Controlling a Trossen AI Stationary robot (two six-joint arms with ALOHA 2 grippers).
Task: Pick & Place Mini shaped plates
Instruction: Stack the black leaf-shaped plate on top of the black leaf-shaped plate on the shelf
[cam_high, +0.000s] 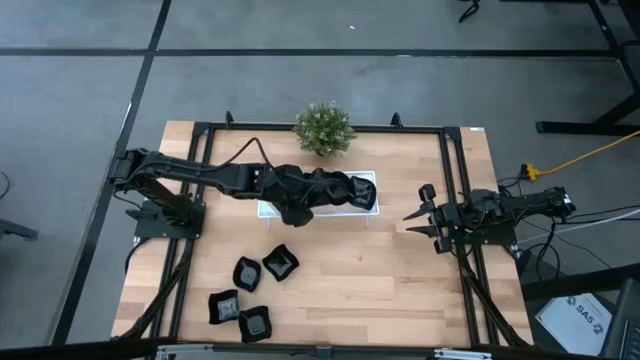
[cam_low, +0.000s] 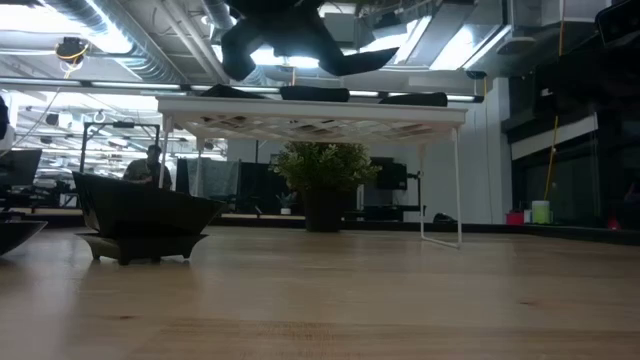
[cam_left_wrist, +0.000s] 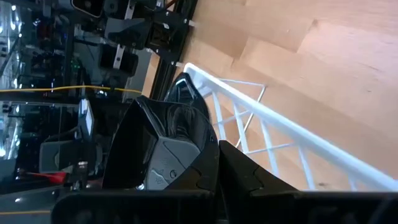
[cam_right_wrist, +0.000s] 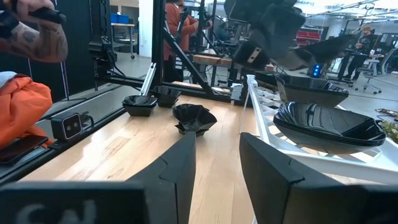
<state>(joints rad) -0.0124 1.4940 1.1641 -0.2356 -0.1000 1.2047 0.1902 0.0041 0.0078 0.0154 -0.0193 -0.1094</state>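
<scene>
My left gripper (cam_high: 323, 200) hangs over the white tray (cam_high: 268, 209) at the table's middle, shut on one black glossy mini plate (cam_left_wrist: 158, 140). In the low view that plate (cam_low: 352, 60) shows above the tray's top (cam_low: 310, 122). More black plates (cam_right_wrist: 323, 124) lie on the raised tray. Several other mini plates (cam_high: 247, 272) rest on their bases on the wood near the front left. My right gripper (cam_high: 420, 215) waits open at the table's right side, with nothing between its fingers. My left gripper pinches the plate's rim (cam_left_wrist: 189, 165) between its two fingers. The fingers reach in from the table's left side, slanting downward. The plate is tilted and lifted clear, above the tray and the plates on it.
A small green potted plant (cam_high: 323, 128) stands just behind the tray. The tray stands on thin white legs (cam_low: 458, 185) above the wood. A black frame (cam_high: 455, 180) borders the table. A person's arm (cam_right_wrist: 34, 37) and an orange cloth (cam_right_wrist: 22, 106) show beyond the table's edge.
</scene>
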